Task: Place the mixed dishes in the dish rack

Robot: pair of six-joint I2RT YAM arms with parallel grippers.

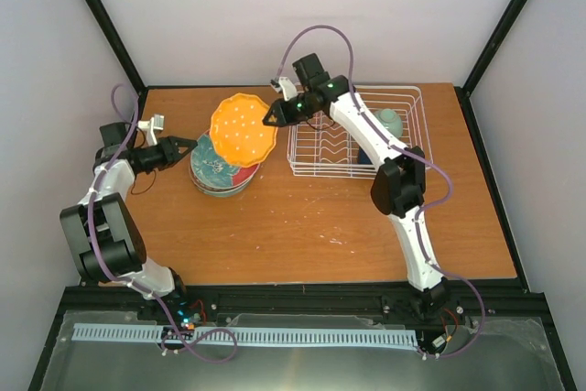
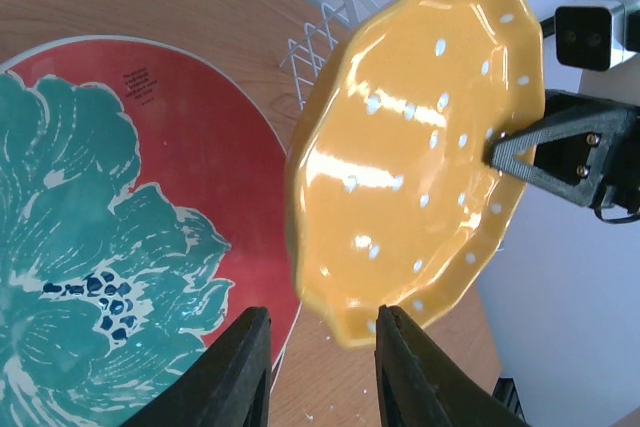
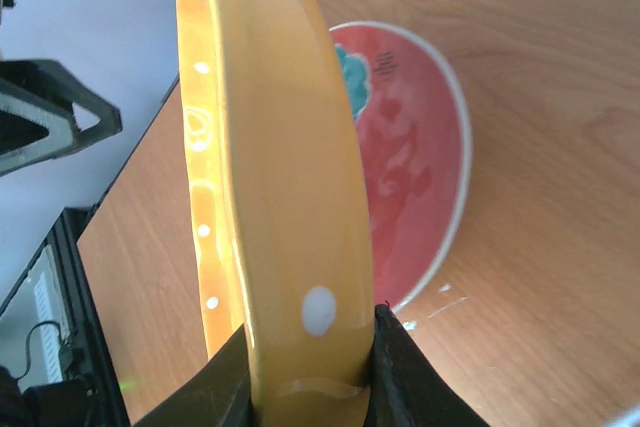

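Note:
The orange-yellow dotted plate (image 1: 243,128) hangs tilted on edge above the table, with my right gripper (image 1: 268,120) shut on its right rim. In the right wrist view both fingers of that gripper (image 3: 310,325) press the plate's (image 3: 270,147) rim. My left gripper (image 1: 189,145) stands open just left of the plate. Its fingers (image 2: 240,367) are apart, and the plate's (image 2: 420,147) lower edge lies just beyond the tips, untouched. Below lies the red plate with teal flower (image 1: 222,169) on top of a stack. The white dish rack (image 1: 417,103) stands at the back right.
A pale teal bowl (image 1: 391,122) sits inside the rack at its right end. Something dark (image 1: 364,158) lies in the rack under my right arm. The stack under the red plate (image 2: 130,207) holds more dishes, mostly hidden. Rack wires (image 2: 320,37) show behind the orange plate.

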